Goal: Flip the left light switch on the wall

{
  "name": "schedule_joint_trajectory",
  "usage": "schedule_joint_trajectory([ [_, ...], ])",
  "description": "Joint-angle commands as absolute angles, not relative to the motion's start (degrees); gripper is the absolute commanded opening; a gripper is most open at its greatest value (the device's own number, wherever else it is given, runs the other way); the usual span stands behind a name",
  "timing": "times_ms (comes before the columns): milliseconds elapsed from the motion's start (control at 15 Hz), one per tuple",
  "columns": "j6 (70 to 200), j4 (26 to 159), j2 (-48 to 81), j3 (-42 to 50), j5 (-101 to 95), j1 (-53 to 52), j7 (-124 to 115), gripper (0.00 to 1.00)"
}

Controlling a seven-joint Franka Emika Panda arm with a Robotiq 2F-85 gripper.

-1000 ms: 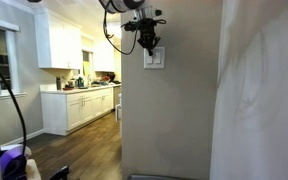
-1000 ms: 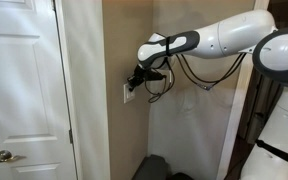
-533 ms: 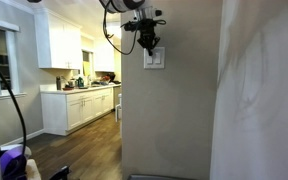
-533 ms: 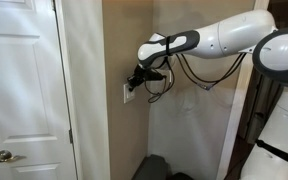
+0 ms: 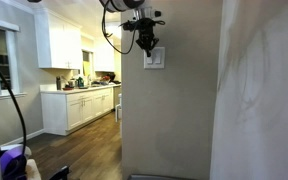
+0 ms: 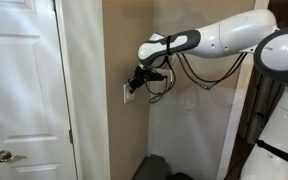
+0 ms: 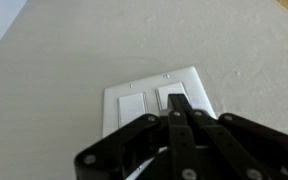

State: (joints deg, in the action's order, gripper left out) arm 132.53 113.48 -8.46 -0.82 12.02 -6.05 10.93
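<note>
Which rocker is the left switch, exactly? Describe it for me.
Find the tan wall, then its white two-rocker plate. In the wrist view, the left light switch is the right-hand rocker, which the shut gripper overlaps; its twin is in plain view.

1. Bare wall [image 7: 74,50] free around the switch plate [image 7: 134,85] from 9 through 12 to 3 o'clock, wrist view.
2. Left light switch [image 7: 132,107] partly covered; plate's right half overlapped at 6 o'clock by the hand [image 7: 180,105], fingers together.
3. Tight by the corner wall [image 6: 199,130] behind the arm [image 6: 224,35].

White arm [image 6: 234,35], black gripper [image 6: 131,86], black cables [image 6: 187,76]
</note>
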Motion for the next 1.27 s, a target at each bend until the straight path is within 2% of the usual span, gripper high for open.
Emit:
schedule_joint_trajectory([
  [0,129.9,115.1,-10.2,-1.2,11.0,-5.4,11.4,0.0],
  [533,127.0,115.9,-10.6,-0.9,11.4,-5.2,11.7,0.0],
  [600,126.8,115.9,-10.5,-0.8,11.7,-5.2,11.6,0.26],
  [667,126.7,116.0,-10.5,-0.8,11.8,-5.3,11.7,0.28],
  [733,127.6,114.3,-8.7,-1.0,11.8,-5.4,10.9,0.07],
  [933,127.5,114.3,-8.7,-1.0,11.8,-5.4,10.9,0.26],
  [1200,127.5,114.3,-8.7,-1.0,11.8,-5.4,10.9,0.28],
])
